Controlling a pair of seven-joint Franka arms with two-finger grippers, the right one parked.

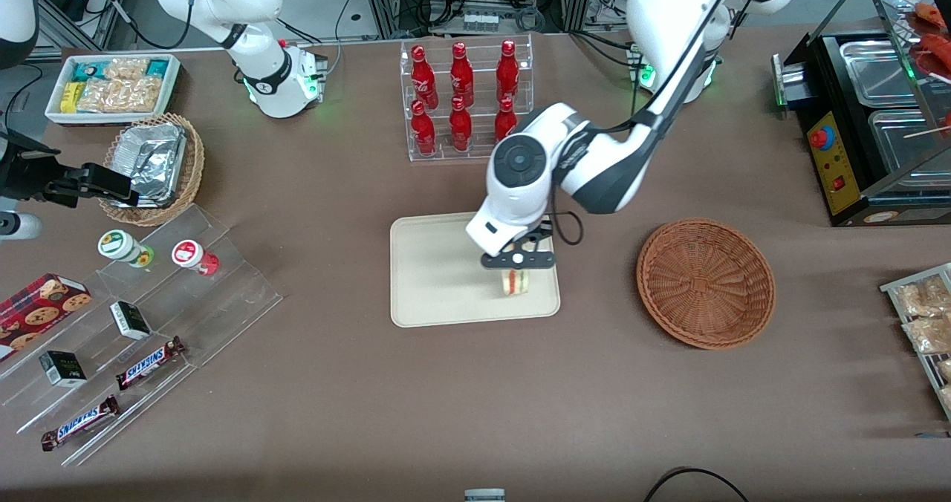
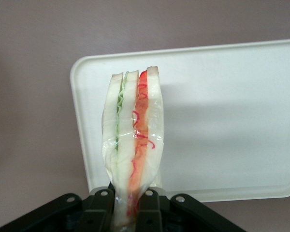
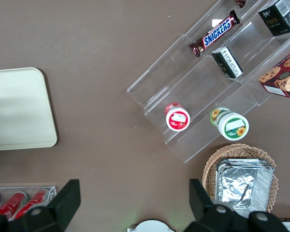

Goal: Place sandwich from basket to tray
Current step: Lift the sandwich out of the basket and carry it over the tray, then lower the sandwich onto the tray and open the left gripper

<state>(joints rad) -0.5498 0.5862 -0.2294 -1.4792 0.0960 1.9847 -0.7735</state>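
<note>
Pincer (image 1: 518, 261) hangs well above the tray (image 1: 435, 275), on the working arm's side. Its two fingers are clamped on the sandwich (image 1: 515, 281), pinching the narrow end of the wedge. In the wrist view the clear wrap is bunched between the fingertips (image 2: 104, 205) and the bread flares out wider away from them.

Sandwich (image 2: 133, 140) is held on edge, not flat. Long axis runs straight away from the pincer, toward the tray surface (image 2: 222, 121) below it; the broad cut face with green and red layers shows to the wrist camera. Whether its free end touches the tray yet cannot be told; from the front it sits just under the fingers and inside the rim.

Likely reason for the hold: the thin corner is the only part slim enough to fit the jaws, and squeezing across the layers keeps the filling from sliding.

Basket (image 1: 706, 282) lies well apart from the pincer, toward the working arm's end of the table, with nothing in it.

Judgement: carry is nearly done, lowering and release remain. Let go on edge, the wedge may well tip onto a face.
</note>
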